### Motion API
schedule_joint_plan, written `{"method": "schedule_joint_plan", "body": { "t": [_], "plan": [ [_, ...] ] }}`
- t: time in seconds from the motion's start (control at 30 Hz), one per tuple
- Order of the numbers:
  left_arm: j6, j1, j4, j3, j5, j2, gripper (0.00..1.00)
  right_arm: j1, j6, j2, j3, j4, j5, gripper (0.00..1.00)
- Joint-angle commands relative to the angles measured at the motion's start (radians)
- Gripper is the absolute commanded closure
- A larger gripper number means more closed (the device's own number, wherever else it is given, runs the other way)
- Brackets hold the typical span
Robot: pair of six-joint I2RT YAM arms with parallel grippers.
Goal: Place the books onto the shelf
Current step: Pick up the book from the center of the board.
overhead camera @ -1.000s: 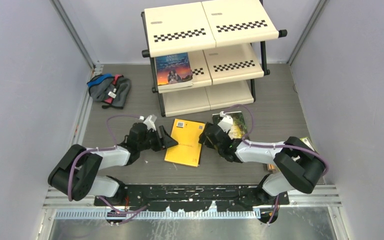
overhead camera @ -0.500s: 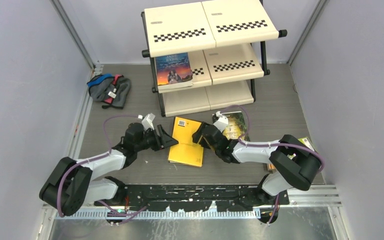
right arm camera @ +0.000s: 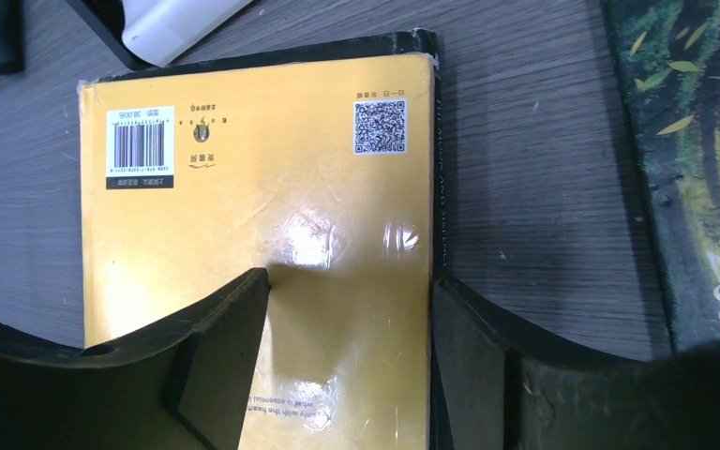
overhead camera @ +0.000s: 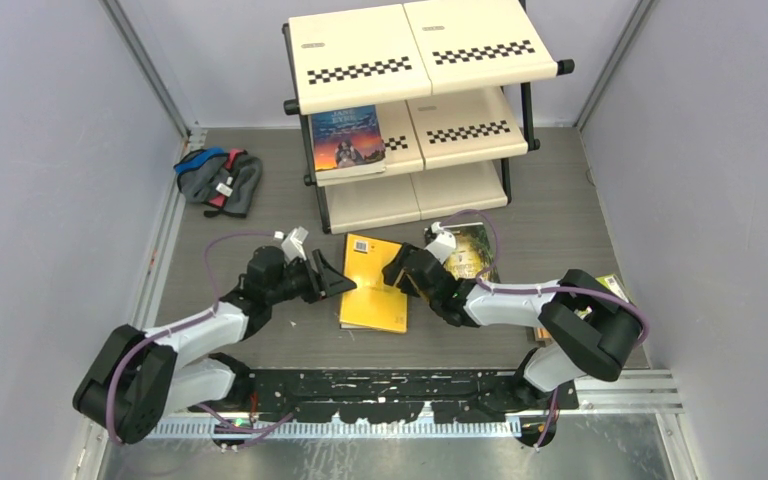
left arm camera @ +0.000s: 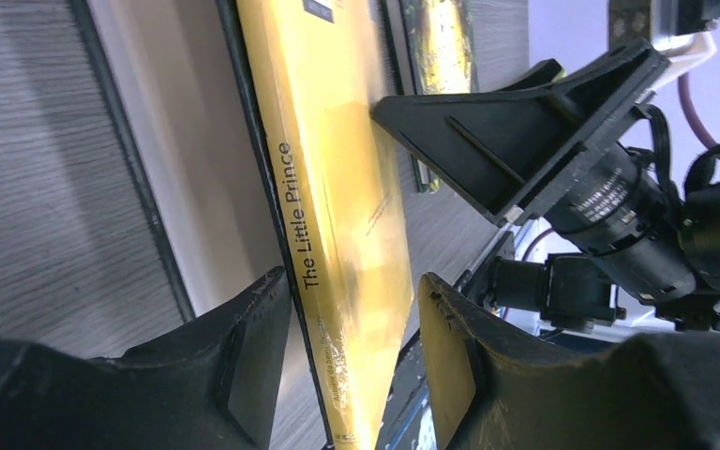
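A yellow book (overhead camera: 375,290) lies on top of a black book in front of the shelf (overhead camera: 415,55). Its spine (left arm camera: 311,234) reads "The Little Prince". My left gripper (overhead camera: 345,284) (left arm camera: 352,283) is open and straddles the book's left edge, with a gap still showing at one finger. My right gripper (overhead camera: 397,272) (right arm camera: 349,281) is open at the book's right edge, one finger over the cover (right arm camera: 272,187) and the other beside that edge. A blue book (overhead camera: 345,137) lies on the shelf's middle tier. A dark green-gold book (overhead camera: 472,250) (right arm camera: 703,141) lies on the table right of the yellow one.
A grey-blue cloth bundle (overhead camera: 218,180) lies at the far left near the wall. Another book (overhead camera: 615,287) peeks out behind the right arm's elbow. The shelf's black frame (overhead camera: 312,170) stands just beyond the yellow book. Walls close in on both sides.
My left arm has risen a little at the yellow book's edge and its jaws have narrowed. The book has turned slightly and slid a little right. The right gripper has barely moved.
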Motion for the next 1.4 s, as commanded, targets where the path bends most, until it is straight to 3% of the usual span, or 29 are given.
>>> {"method": "schedule_joint_plan", "body": {
  "t": [0.0, 0.17, 0.5, 0.73, 1.17, 1.37],
  "plan": [
    [-0.002, -0.008, -0.002, 0.039, 0.083, -0.118, 0.47, 0.02, 0.008, -0.011, 0.024, 0.028, -0.025, 0.31],
    [0.023, -0.007, -0.114, 0.046, 0.059, -0.207, 0.45, 0.02, 0.006, -0.014, 0.023, 0.03, -0.03, 0.31],
    [-0.049, -0.011, 0.047, -0.006, 0.093, -0.123, 0.45, 0.029, 0.006, -0.023, 0.027, 0.031, -0.036, 0.31],
    [-0.01, -0.01, -0.057, 0.02, 0.077, -0.176, 0.45, 0.031, 0.005, -0.034, 0.019, 0.076, -0.083, 0.31],
    [0.047, -0.011, -0.049, -0.061, 0.06, -0.093, 0.47, 0.032, 0.037, -0.03, -0.078, 0.273, -0.177, 0.31],
    [0.062, -0.01, -0.077, -0.105, 0.037, -0.133, 0.43, 0.032, 0.036, -0.029, -0.078, 0.297, -0.216, 0.31]
  ]
}}
